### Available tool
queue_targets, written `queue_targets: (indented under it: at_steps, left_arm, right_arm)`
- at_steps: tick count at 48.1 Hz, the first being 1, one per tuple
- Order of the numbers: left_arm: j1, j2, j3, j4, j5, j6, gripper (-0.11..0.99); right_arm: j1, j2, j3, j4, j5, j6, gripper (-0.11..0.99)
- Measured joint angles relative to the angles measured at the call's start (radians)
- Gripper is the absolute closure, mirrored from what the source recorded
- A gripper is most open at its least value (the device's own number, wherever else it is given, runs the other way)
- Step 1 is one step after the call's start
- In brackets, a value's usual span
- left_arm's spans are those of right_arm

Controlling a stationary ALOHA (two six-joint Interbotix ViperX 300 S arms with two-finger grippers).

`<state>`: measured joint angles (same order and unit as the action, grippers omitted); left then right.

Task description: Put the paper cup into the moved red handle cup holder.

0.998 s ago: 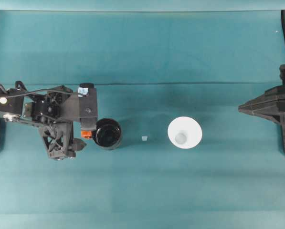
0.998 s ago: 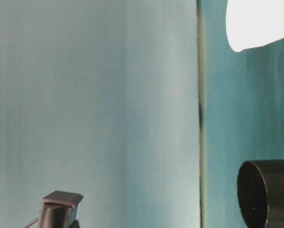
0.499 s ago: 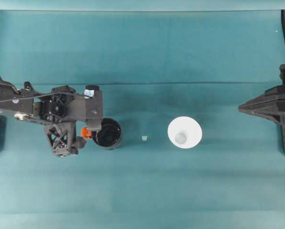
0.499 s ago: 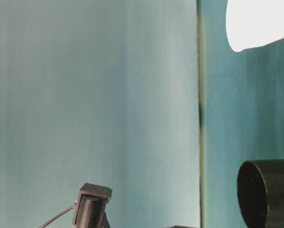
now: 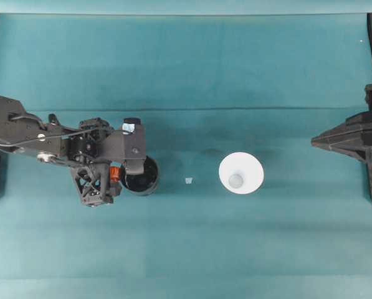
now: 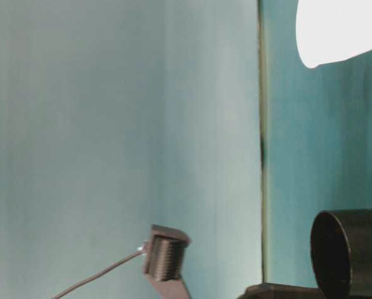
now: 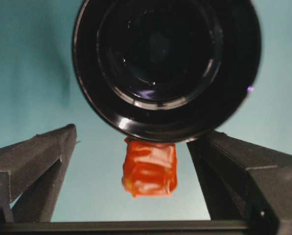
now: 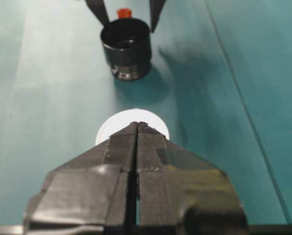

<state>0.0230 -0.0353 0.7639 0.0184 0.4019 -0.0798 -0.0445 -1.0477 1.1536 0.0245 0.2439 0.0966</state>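
Straddling the orange-red tab of the red handle cup holder (image 7: 166, 63), the left gripper (image 7: 136, 161) was seen with jaws spread wide, the tab between them and untouched; nothing was gripped. The holder-moving step was judged in hand: closing on the tab was called for next. Beyond the holder, the paper cup (image 5: 241, 173) stood well apart, rim up. The right gripper (image 8: 137, 128) was shown pressed shut and empty, the cup just ahead of its tips. The tab-to-jaw gap was made clear by the left wrist view, whereas overhead it was masked by the arm.
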Motion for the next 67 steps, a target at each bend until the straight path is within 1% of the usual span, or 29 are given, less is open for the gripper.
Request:
queue_targets:
  at_steps: [1, 6, 21, 33, 36, 38, 39, 41, 43, 44, 45, 46, 47, 49, 67]
  left_arm:
    - [0.000, 0.000, 0.002, -0.002, 0.000, 0.000, -0.11]
    - [0.000, 0.000, 0.009, 0.000, -0.002, -0.002, -0.11]
    - [0.002, -0.008, 0.031, -0.002, -0.002, -0.006, -0.11]
    - [0.002, -0.008, 0.012, 0.000, -0.002, -0.005, -0.11]
    - [0.002, -0.008, 0.005, -0.002, 0.000, 0.000, -0.11]
    - [0.002, -0.008, 0.000, 0.000, -0.002, 0.000, -0.11]
    - [0.002, -0.008, -0.002, -0.002, 0.000, -0.002, -0.11]
    - [0.002, -0.008, -0.005, 0.000, -0.002, 0.003, -0.11]
    - [0.002, -0.008, -0.005, -0.002, 0.000, 0.002, -0.11]
    - [0.002, -0.008, -0.005, 0.000, -0.002, 0.000, -0.11]
    - [0.002, -0.008, -0.005, -0.002, -0.002, 0.000, -0.11]
    - [0.002, -0.008, -0.005, 0.000, 0.000, 0.000, -0.11]
    - [0.002, -0.008, -0.005, -0.002, -0.002, 0.000, -0.11]
    - [0.002, -0.008, -0.005, 0.000, -0.002, 0.000, -0.11]
    - [0.002, -0.009, -0.003, -0.002, 0.000, 0.000, -0.10]
  right_arm:
    - [-0.002, 0.000, 0.000, 0.000, 0.000, 0.000, 0.98]
    - [0.000, 0.000, 0.000, 0.000, 0.000, 0.000, 0.98]
    - [0.000, -0.002, -0.002, 0.000, 0.000, 0.000, 0.98]
    - [0.000, 0.000, 0.000, 0.000, 0.000, 0.000, 0.98]
    - [0.000, 0.000, 0.000, 0.000, 0.000, 0.000, 0.98]
    - [0.000, 0.000, 0.000, 0.000, 0.000, 0.000, 0.98]
    - [0.000, -0.002, 0.000, 0.000, 0.000, 0.000, 0.98]
    - [0.000, 0.000, 0.000, 0.000, 0.000, 0.000, 0.98]
    - [0.000, 0.000, 0.000, 0.002, 0.000, 0.000, 0.98]
    - [0.000, 0.000, 0.000, 0.000, 0.000, 0.000, 0.98]
    - [0.000, 0.000, 0.000, 0.000, 0.000, 0.000, 0.98]
    - [0.000, 0.000, 0.000, 0.000, 0.000, 0.000, 0.98]
    - [0.000, 0.000, -0.002, 0.000, 0.000, 0.000, 0.98]
    - [0.000, 0.000, 0.000, 0.000, 0.000, 0.000, 0.98]
    - [0.000, 0.000, 0.000, 0.000, 0.000, 0.000, 0.98]
